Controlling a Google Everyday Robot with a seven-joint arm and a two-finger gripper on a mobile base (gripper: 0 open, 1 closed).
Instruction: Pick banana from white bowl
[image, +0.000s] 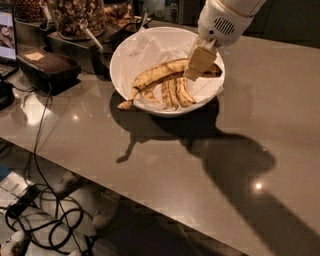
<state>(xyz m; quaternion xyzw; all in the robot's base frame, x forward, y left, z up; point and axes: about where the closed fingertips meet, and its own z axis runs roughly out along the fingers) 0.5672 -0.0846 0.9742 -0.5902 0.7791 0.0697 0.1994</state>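
Observation:
The white bowl (118, 56), lined with crumpled white paper, stands at the back of the grey counter. The long speckled banana (155, 74) lies tilted across it, with its thin stem end poking out over the bowl's front left rim. My gripper (199, 64) comes down from the upper right on a white arm and is shut on the banana's right part. Shorter, browner bananas (175, 93) lie in the bowl below the long one, just left of and under the gripper.
A glass jar of nuts (75, 15) with a spoon and a black box (47, 69) stand left of the bowl. A lit screen (6, 30) is at the far left. Cables (45, 220) lie on the floor below the counter's front edge (150, 197).

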